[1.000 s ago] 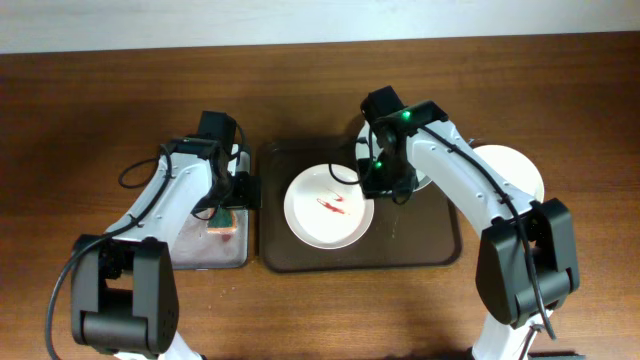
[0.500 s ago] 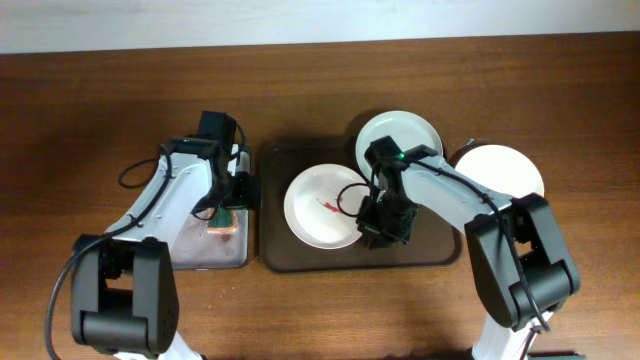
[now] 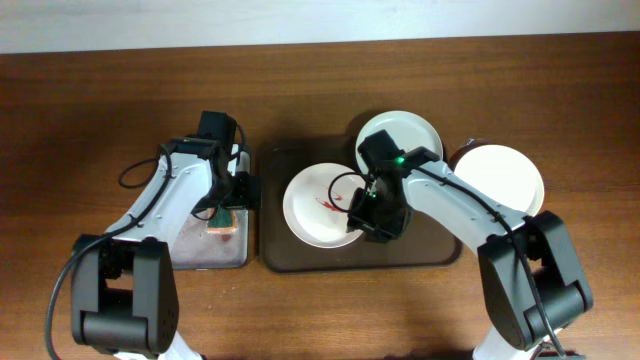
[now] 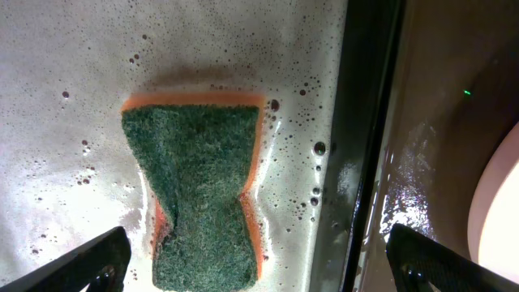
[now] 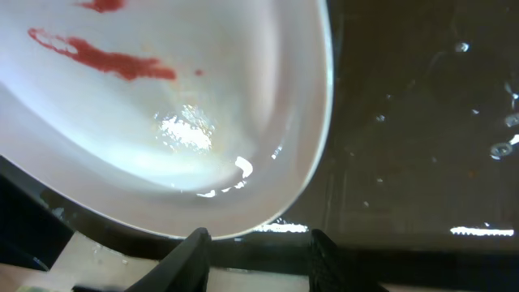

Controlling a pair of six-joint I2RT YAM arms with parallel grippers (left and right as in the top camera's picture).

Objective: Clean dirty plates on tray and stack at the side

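A: What crowds the smeared plate [image 3: 305, 215]?

B: It lies on the left half of the dark brown tray [image 3: 425, 250], which sits mid-worktop. The right pincer [image 5: 259, 247] is at the plate's near-right rim, its fingers partway apart with nothing between them. The rim curves just ahead of the tips, and I cannot tell whether they touch it. The right arm [image 3: 450, 195] crosses above the tray's right half.

A: The other plates?

B: A plain white plate [image 3: 400, 135] overlaps the tray's far-right corner, its near part hidden under the arm. A third plate [image 3: 505, 180] rests on the wooden worktop [image 3: 100, 100] just right of the tray, toward the right edge. The arm cuts across its left rim.

A: And the left side?

B: A grey metal tray [image 3: 205, 255] lies just left of the brown one, their rims close together. A green-and-orange sponge [image 4: 203, 186] lies flat in it amid suds and droplets. The left pincer [image 4: 261, 264] hangs over the sponge, spread wide and holding nothing. Only its two tips show, at the lower corners of the left wrist view.

A: Anything hard to read?

B: The right wrist view crops the smeared plate to one curved stretch with red streaks. The brown tray's floor is wet and glossy, with glare.

A: The room?

B: Dark wood grain on the worktop, and a pale wall strip [image 3: 300, 20] along its far edge.
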